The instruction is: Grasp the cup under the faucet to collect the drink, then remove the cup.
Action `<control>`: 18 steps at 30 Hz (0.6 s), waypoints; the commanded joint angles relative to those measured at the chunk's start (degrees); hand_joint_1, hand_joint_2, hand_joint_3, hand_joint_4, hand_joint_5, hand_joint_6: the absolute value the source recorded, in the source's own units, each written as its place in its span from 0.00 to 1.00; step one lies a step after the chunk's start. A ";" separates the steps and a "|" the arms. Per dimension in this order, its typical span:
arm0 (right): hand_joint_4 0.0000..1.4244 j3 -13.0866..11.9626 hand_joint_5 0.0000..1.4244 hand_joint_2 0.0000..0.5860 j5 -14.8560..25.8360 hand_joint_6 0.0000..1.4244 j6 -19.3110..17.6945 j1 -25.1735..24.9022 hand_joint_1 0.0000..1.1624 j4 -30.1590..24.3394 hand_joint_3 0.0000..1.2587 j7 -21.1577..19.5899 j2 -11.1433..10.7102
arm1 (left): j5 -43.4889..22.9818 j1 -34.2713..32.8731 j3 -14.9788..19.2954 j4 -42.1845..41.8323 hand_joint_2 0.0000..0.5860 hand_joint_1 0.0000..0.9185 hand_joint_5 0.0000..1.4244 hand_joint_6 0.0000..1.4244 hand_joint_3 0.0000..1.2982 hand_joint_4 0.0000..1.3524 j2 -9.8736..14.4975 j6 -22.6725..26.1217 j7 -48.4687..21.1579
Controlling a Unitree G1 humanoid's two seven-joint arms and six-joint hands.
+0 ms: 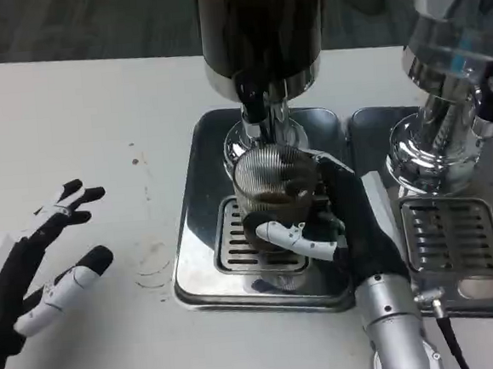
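At the near edge, the right silver forearm (395, 331) is cut off by the bottom of the picture. Its right hand (339, 220) is wrapped around the cup (273, 195): the thumb lies across the near side of the cup, while the other fingers are hidden behind it, so the grasp on the far side cannot be seen. The cup is a clear ribbed glass, and it stands upright over the slotted grate of the drip tray (198, 269). Dark liquid seems to be inside the cup, but the level is hard to make out through the ribs.

On the near left, the left hand (40, 269) is above the white worktop (71, 121), well apart from the tray. Its fingers are spread and it holds nothing; its wrist is cut off by the picture's corner.

Just beyond the cup, the faucet (255, 107) comes down from a dark dispenser (259, 21), whose top is cut off by the frame. To the right stands a second dispenser (448, 92) with its own tray (451, 237), also partly cut off. No writing or brand can be read.
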 commanded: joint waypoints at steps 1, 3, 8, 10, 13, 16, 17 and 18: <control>0.39 0.09 0.36 0.37 -0.59 0.45 -1.85 0.53 0.92 -2.95 0.40 -1.71 2.23 | 0.04 -0.36 -0.42 0.78 0.22 0.00 0.14 0.00 0.15 0.03 0.08 0.37 -0.12; 0.39 -0.01 0.36 0.37 -0.86 0.45 -1.81 0.84 0.92 -3.52 0.40 -1.70 1.99 | 0.12 -0.54 -0.64 0.82 0.22 0.00 0.14 0.00 0.15 0.02 -0.07 0.31 -0.15; 0.38 0.31 0.36 0.38 -2.29 0.46 -1.64 2.15 0.92 -5.30 0.40 -2.14 1.32 | 0.35 -1.48 -1.34 1.48 0.23 0.00 0.14 0.00 0.15 0.02 -0.42 0.20 -0.39; 0.39 0.20 0.36 0.39 -2.46 0.46 -1.47 2.80 0.92 -6.00 0.40 -2.06 1.26 | 0.47 -1.80 -1.56 1.71 0.23 0.00 0.14 0.00 0.15 0.02 -0.51 0.12 -0.44; 0.39 0.01 0.37 0.39 -2.51 0.46 -1.20 3.82 0.93 -7.00 0.41 -1.99 1.30 | 0.56 -2.19 -1.96 1.98 0.23 0.00 0.14 0.00 0.15 0.02 -0.54 0.08 -0.45; 0.39 0.08 0.37 0.39 -2.78 0.46 -0.79 4.80 0.93 -8.00 0.41 -1.70 1.02 | 0.52 -2.53 -2.44 2.51 0.24 0.00 0.14 0.00 0.15 0.02 -0.56 0.14 -0.39; 0.39 0.10 0.37 0.39 -2.84 0.47 -0.75 5.12 0.93 -8.27 0.41 -1.60 0.97 | 0.52 -2.61 -2.57 2.66 0.24 0.00 0.14 0.00 0.15 0.02 -0.55 0.11 -0.35; 0.39 0.12 0.37 0.39 -2.90 0.47 -0.71 5.32 0.93 -8.47 0.41 -1.54 0.96 | 0.51 -2.66 -2.67 2.78 0.24 0.00 0.14 0.00 0.15 0.02 -0.53 0.04 -0.29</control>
